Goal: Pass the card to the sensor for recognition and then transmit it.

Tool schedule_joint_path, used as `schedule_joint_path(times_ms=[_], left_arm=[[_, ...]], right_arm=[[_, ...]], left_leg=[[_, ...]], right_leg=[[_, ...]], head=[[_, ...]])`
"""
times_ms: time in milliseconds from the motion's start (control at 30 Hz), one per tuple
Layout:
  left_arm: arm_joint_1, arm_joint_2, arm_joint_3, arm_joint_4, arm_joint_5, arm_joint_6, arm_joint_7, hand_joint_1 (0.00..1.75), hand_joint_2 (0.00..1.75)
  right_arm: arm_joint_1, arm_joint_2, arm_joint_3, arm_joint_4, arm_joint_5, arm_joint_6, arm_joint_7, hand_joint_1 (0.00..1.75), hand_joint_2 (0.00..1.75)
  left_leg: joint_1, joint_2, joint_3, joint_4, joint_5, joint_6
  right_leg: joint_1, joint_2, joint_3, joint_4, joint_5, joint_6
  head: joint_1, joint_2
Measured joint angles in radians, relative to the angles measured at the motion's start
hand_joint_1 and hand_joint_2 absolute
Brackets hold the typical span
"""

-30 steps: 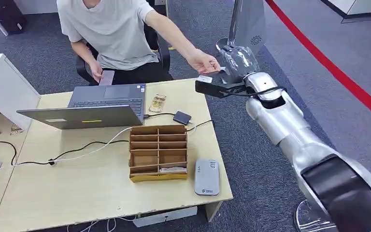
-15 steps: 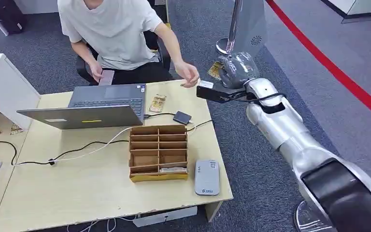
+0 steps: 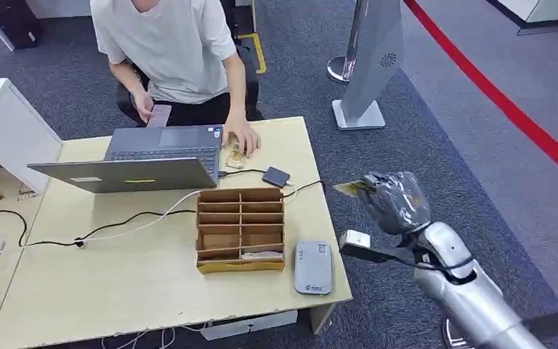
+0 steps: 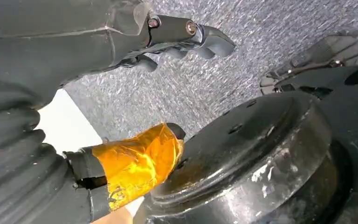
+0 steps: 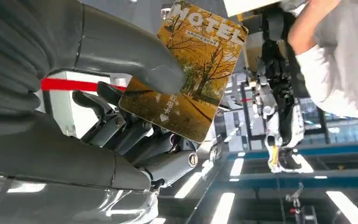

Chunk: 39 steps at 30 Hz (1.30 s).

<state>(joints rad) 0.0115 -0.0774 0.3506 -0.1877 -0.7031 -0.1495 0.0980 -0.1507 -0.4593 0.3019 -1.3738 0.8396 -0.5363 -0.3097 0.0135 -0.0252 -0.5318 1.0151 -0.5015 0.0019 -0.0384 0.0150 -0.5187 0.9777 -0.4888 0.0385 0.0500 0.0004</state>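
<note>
My right hand (image 3: 397,201) hangs over the carpet just off the table's right edge and holds a yellow card (image 3: 349,188) that sticks out toward the table. In the right wrist view the card (image 5: 191,70) shows autumn trees and the word MOTEL, pinched between the thumb (image 5: 135,51) and the fingers (image 5: 135,135) beneath it. The grey sensor (image 3: 312,266) lies flat at the table's front right corner, nearer me than the card and to its left. My left hand (image 4: 98,42) hangs with fingers apart and holds nothing; its thumb (image 4: 140,163) is wrapped in orange tape.
A wooden organiser (image 3: 240,229) stands left of the sensor. Behind it are a laptop (image 3: 145,156), a small dark box (image 3: 275,177) and cables. A seated person rests a hand (image 3: 241,138) on a card stack (image 3: 235,157). A silver stand (image 3: 367,73) is at the back right.
My right arm has drawn back from the person with the card and dropped to the table's right side. The person's hand has gone back to the card stack by the laptop.
</note>
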Motion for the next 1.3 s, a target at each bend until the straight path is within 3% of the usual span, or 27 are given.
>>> schedule_joint_path(times_ms=[167, 367, 533, 1033, 1200, 1300], left_arm=[[0.001, -0.006, 0.025, 0.0, 0.0, 0.01, 0.005, 0.0, 1.75], [-0.001, -0.011, 0.035, 0.0, -0.02, 0.012, 0.003, 0.0, 1.75], [-0.002, -0.013, 0.042, 0.0, -0.032, 0.011, 0.003, 0.0, 1.75], [-0.009, -0.014, 0.049, 0.0, -0.061, -0.001, 0.006, 0.0, 1.75], [-0.009, -0.013, 0.05, 0.0, -0.072, -0.004, 0.006, 0.0, 1.75], [-0.009, -0.012, 0.053, 0.0, -0.082, -0.01, 0.006, 0.0, 1.75]], right_arm=[[0.21, -0.001, -0.093, -0.144, 0.042, -0.008, -0.031, 1.75, 1.75], [0.298, 0.019, -0.091, -0.153, 0.102, -0.016, -0.038, 1.75, 1.75], [0.301, 0.045, -0.056, -0.101, 0.113, -0.036, -0.028, 1.75, 1.75], [0.23, 0.159, 0.159, 0.194, 0.164, -0.108, 0.014, 1.75, 1.75], [0.215, 0.156, 0.171, 0.192, 0.186, -0.149, 0.053, 1.75, 1.75], [0.203, 0.131, 0.148, 0.111, 0.169, -0.142, 0.054, 1.75, 1.75]], left_leg=[[0.0, 0.002, 0.0, -0.001, 0.0, -0.001], [0.0, 0.004, 0.001, -0.001, 0.001, -0.001], [0.0, 0.004, 0.001, -0.001, 0.001, -0.001], [0.0, 0.004, 0.001, -0.001, 0.001, -0.001], [0.0, 0.004, 0.001, 0.0, 0.002, -0.001], [0.0, 0.005, 0.0, 0.0, 0.002, -0.001]], right_leg=[[0.0, 0.001, -0.001, 0.0, 0.0, 0.0], [0.0, 0.003, -0.001, 0.0, 0.001, -0.001], [0.0, 0.004, 0.0, 0.0, 0.001, -0.001], [0.0, 0.004, 0.0, 0.001, 0.001, -0.001], [0.0, 0.004, 0.0, 0.001, 0.002, -0.001], [0.0, 0.004, -0.001, 0.001, 0.002, 0.0]], head=[[0.0, 0.0], [0.0, 0.0], [0.0, 0.0], [0.0, 0.0], [0.0, 0.0], [0.0, 0.0]])
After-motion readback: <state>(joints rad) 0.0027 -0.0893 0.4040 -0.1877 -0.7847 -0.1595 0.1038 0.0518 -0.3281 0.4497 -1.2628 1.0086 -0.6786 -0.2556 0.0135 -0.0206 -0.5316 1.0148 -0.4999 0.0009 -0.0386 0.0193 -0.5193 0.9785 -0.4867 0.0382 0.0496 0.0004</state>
